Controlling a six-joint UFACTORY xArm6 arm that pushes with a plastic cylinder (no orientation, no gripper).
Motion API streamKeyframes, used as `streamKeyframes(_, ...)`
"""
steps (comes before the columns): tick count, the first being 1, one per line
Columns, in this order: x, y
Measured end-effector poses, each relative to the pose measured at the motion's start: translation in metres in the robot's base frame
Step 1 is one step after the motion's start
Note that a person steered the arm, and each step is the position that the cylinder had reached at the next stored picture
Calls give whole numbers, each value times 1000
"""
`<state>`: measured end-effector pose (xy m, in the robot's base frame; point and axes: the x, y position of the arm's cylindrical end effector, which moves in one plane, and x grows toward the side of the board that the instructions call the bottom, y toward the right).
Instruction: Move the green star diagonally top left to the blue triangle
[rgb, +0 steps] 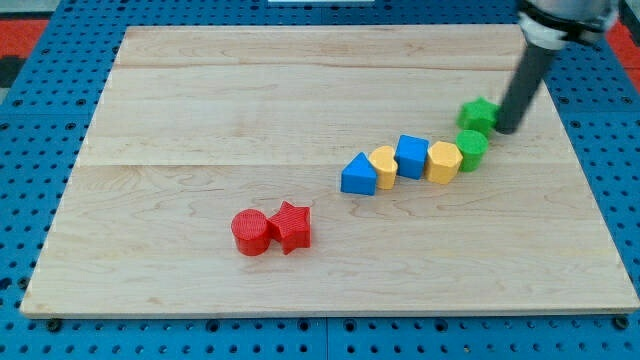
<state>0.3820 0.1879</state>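
The green star (477, 114) lies at the view's right on the wooden board (200, 110). My tip (505, 129) rests right beside the star, on its right side, touching or nearly touching it. The blue triangle (358, 175) lies near the board's middle, to the lower left of the star. It is the left end of a slanted row of blocks that runs up toward the star.
The row holds a yellow heart (384, 166), a blue cube (411, 156), a yellow hexagon (443, 161) and a green cylinder (472, 149) just below the star. A red cylinder (250, 232) and a red star (291, 226) lie at the lower middle.
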Motion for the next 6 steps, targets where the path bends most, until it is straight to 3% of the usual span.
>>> streamKeyframes(1,-38,-100)
streamKeyframes(3,-79,-84)
streamKeyframes(4,-104,-154)
streamKeyframes(6,-75,-207)
